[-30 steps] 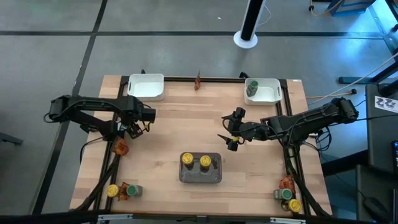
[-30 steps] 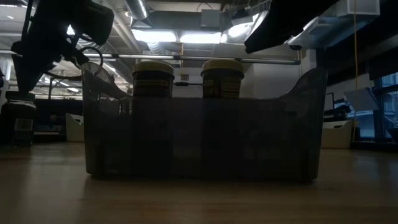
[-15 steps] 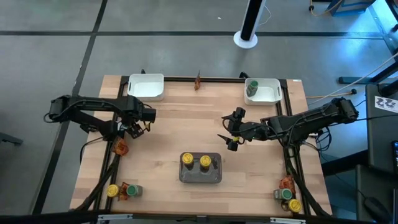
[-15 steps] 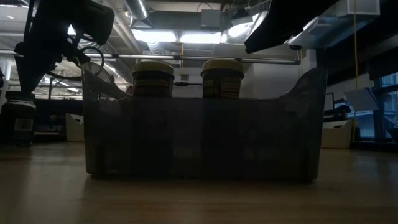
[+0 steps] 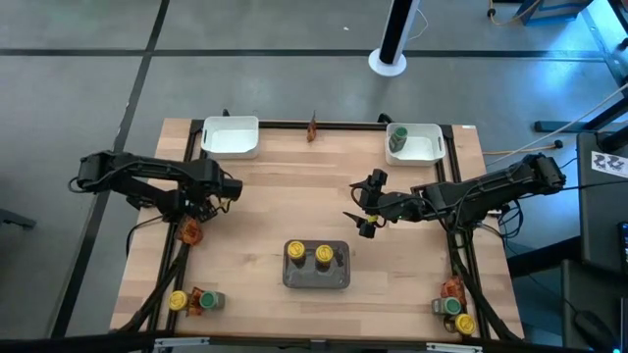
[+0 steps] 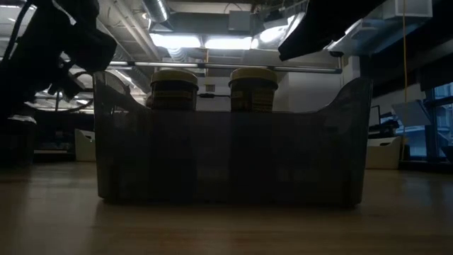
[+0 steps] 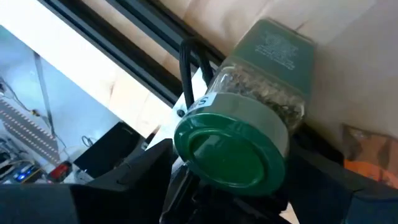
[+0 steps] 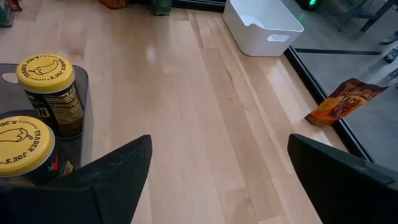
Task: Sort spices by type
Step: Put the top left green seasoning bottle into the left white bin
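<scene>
spices lie scattered over the wooden surface [image 5: 265, 211], and reading from its left side: a yellow-lidded jar [image 5: 178, 301] and a green-lidded jar [image 5: 207, 299] sit side by side at the front left corner, with a crinkly orange packet [image 5: 190, 231] farther back by the left rail. just above that packet the left end effector [image 5: 208, 204] hangs over the left edge of the surface, clamped on a green-lidded spice jar [image 7: 249, 134]; the left wrist view shows this jar lying tilted between the dark fingers [image 7: 140, 171], green lid toward the camera, greenish flakes visible through the clear wall. at the back left stands a white tray [image 5: 231, 136], and another orange packet [image 5: 312, 126] stands upright against the back rail near the middle. in the front centre a grey tray [image 5: 316, 277] holds two yellow-lidded jars [image 5: 309, 254] next to each other; the low view shows them upright behind the tray's translucent wall. the right end effector [image 5: 361, 209] hovers just behind and to the right of this grey tray, fingers spread wide and holding nothing; its wrist view looks across bare wood past the two jars. at the back right a second white tray [image 5: 424, 146] contains one green-lidded jar [image 5: 396, 139]. at the front right corner sit a third orange packet [image 5: 452, 288], a green-lidded jar [image 5: 451, 306] and a yellow-lidded jar [image 5: 464, 323], close together.
</scene>
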Controlling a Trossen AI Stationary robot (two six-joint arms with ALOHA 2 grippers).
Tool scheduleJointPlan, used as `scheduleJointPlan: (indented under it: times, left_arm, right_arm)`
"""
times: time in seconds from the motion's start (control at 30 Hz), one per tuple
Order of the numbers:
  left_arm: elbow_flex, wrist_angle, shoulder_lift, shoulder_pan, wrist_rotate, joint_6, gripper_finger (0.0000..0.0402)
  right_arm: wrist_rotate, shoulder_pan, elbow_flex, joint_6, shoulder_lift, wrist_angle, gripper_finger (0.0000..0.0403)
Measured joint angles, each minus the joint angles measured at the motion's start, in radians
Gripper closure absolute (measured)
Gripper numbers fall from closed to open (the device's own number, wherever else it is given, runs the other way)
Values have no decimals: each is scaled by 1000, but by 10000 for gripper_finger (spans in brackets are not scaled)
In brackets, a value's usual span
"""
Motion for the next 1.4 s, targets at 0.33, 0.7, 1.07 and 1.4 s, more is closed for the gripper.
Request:
scheduleJointPlan:
  times: [0.33,0.7,1.07,1.4]
  left_arm:
    - [-2,48,0,-2,0,53,137]
    - [-2,106,0,-2,3,111,138]
    - [-1,96,-1,-3,4,142,194]
    - [1,144,-1,-2,-12,137,194]
  right_arm:
    - [0,0,0,-2,0,4,29]
    - [0,0,0,-3,0,4,29]
    - [0,0,0,-4,0,4,29]
    - [0,0,0,-7,0,5,29]
